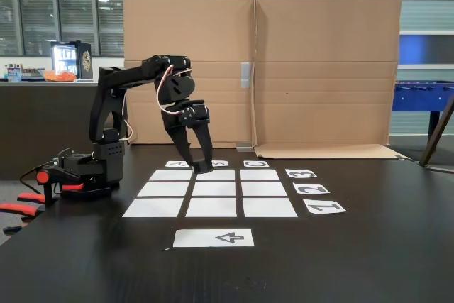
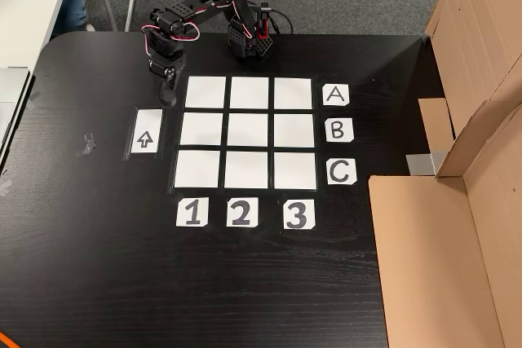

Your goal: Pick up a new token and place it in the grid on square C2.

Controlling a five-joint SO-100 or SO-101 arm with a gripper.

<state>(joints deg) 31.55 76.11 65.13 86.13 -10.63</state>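
In a fixed view the gripper (image 2: 167,94) sits just outside the grid (image 2: 250,132) at its 10 o'clock corner. Its fingers appear to taper toward each other in the other fixed view (image 1: 201,167), but black on black I cannot tell whether they pinch the token, which I cannot make out anywhere; all nine cells are bare. Square C2 (image 2: 246,170) lies at about 4 to 5 o'clock from the gripper, so the risks I judge are an empty carry if nothing is gripped, or a release on a neighbouring identical cell.
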